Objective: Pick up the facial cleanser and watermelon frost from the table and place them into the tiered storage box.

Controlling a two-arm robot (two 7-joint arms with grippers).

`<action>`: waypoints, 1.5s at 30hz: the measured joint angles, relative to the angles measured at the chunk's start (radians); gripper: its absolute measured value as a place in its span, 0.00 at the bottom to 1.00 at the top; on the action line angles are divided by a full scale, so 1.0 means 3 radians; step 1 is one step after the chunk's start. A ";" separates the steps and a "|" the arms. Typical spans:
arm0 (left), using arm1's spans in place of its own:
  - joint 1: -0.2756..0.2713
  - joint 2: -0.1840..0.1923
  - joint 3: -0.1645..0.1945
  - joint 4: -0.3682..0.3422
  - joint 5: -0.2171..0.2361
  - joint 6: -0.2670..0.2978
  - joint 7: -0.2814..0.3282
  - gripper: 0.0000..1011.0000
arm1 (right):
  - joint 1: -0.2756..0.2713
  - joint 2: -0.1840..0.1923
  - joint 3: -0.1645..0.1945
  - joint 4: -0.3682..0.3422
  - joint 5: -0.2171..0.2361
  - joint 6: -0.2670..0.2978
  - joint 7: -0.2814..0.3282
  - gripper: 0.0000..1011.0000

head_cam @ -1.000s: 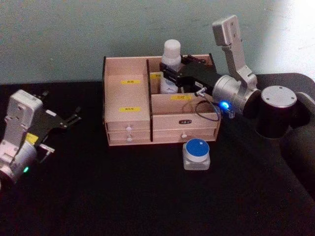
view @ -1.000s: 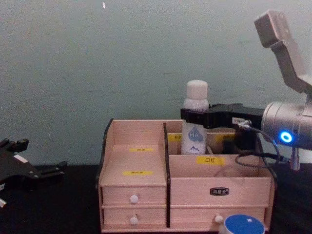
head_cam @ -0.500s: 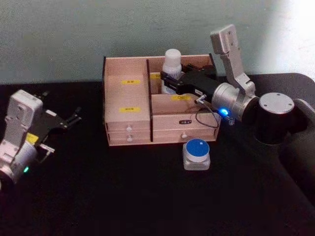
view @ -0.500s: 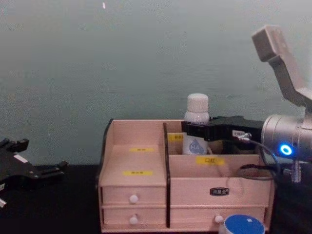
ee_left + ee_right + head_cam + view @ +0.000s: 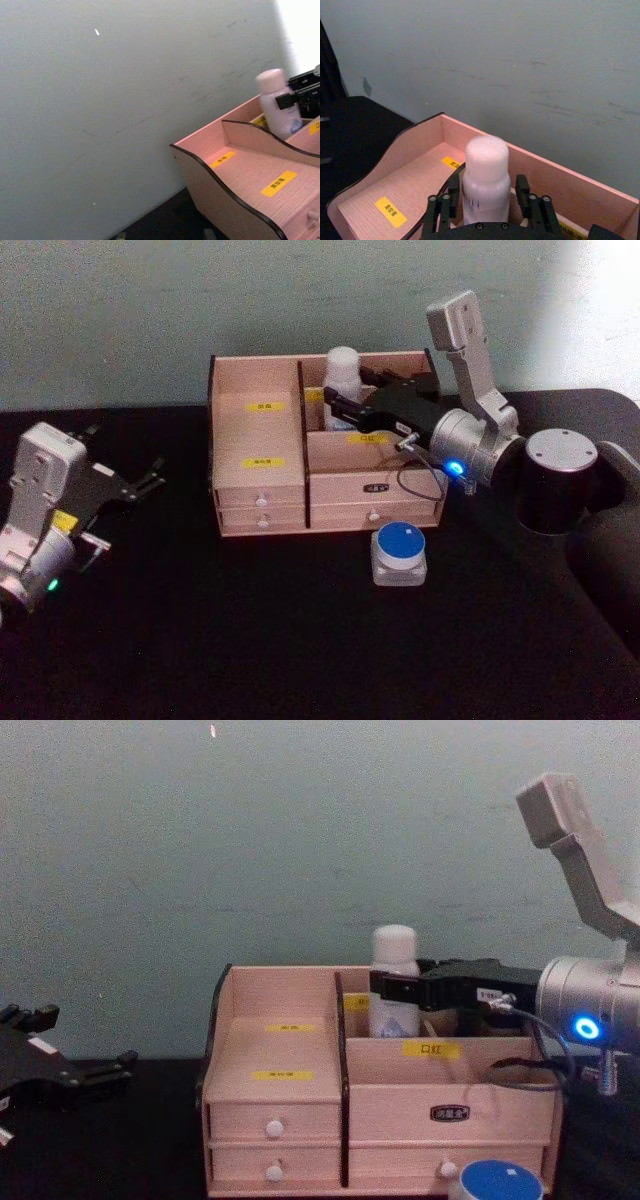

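Your right gripper point(image 5: 338, 408) is opening its jaws around the white bottle point(image 5: 343, 367), which stands upright in the rear right compartment of the wooden box point(image 5: 330, 487). The blue-lidded jar point(image 5: 399, 553) sits on the table point(image 5: 250, 630) just in front of the box. Left gripper point(image 5: 125, 452) is parked far left, jaws apart.

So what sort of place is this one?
Probably a robot test bench, not a home: black-covered table, bare grey-green wall, staged with a tiered storage box, a blue-lidded jar and the white bottle the right gripper is releasing in its back compartment. Left gripper idle at the table's left.
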 joint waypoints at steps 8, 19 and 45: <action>0.0000 0.0000 0.0000 0.0000 0.0000 0.0000 0.0000 0.99 | 0.0000 0.0001 0.0002 -0.0002 0.0004 0.0001 0.0000 0.90; 0.0000 0.0000 0.0000 0.0000 0.0000 0.0000 0.0000 0.99 | -0.0002 0.0003 0.0004 -0.0009 0.0008 0.0005 0.0001 0.99; 0.0000 0.0000 0.0000 0.0000 0.0000 0.0000 0.0000 0.99 | -0.0981 0.0886 0.0094 -0.1471 0.0341 0.0318 0.0314 0.99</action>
